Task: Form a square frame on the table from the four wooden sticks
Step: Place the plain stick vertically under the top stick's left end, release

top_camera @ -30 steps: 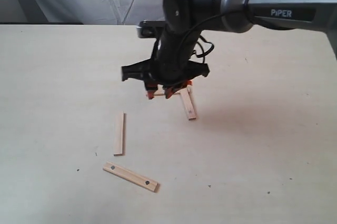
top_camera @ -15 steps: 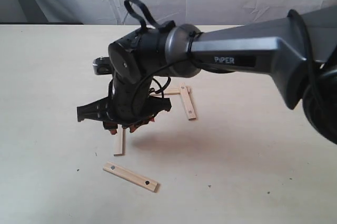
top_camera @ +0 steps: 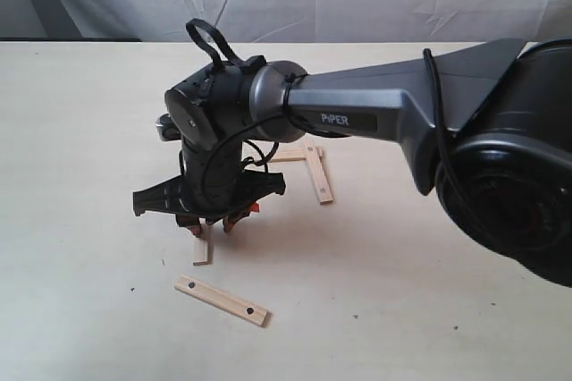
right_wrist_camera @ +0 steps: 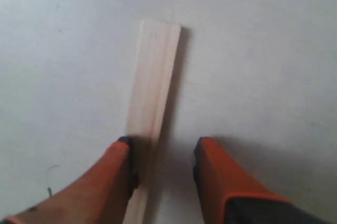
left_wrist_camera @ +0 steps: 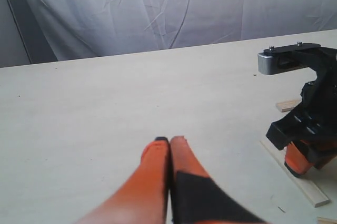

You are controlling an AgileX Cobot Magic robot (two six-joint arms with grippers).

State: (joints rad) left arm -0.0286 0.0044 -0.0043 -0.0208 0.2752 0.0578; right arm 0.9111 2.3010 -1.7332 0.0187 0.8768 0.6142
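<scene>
Right gripper (top_camera: 213, 223) was down over the short flat pale wood stick (top_camera: 203, 251), left of centre in the exterior view. Orange fingers (right_wrist_camera: 118, 166) were apart, nothing held. Stick wasn't centred in the gap: one fingertip overlapped its edge, the other was over bare beige tabletop (top_camera: 80, 148). Risk: closing from there shoves or flips the thin strip instead of pinching it. L of two more pale strips (top_camera: 318, 175) sat near mid-frame, dotted strip (top_camera: 222, 300) lower left. Left gripper (left_wrist_camera: 169, 145) was pressed together, empty
</scene>
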